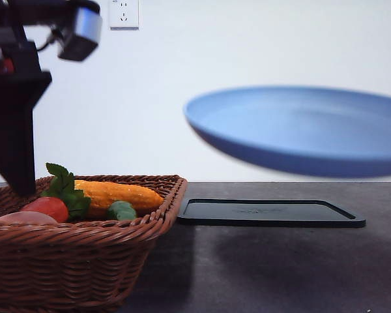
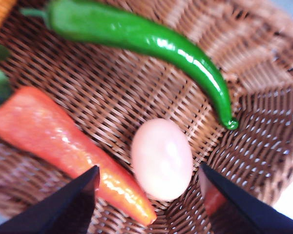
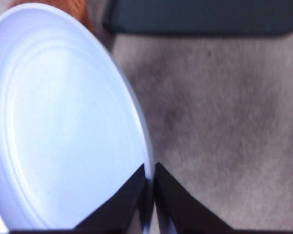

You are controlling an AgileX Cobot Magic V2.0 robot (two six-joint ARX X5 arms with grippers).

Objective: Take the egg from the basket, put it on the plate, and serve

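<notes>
black tray (image 1: 270, 213), green chili (image 2: 146, 41), perhaps corn (image 1: 117, 193)

The right gripper (image 3: 150, 187) pinches the rim of the blue plate (image 3: 58, 122); a black tray (image 3: 200, 17) lies along the frame's upper edge.

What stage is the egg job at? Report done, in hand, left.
Done: the right gripper is shut on the rim of the plate and holds it in the air in front of the black tray. In hand: the left gripper is open, its fingers either side of the egg, which lies in the basket. Left: grasp the egg, place it on the plate, serve.
</notes>
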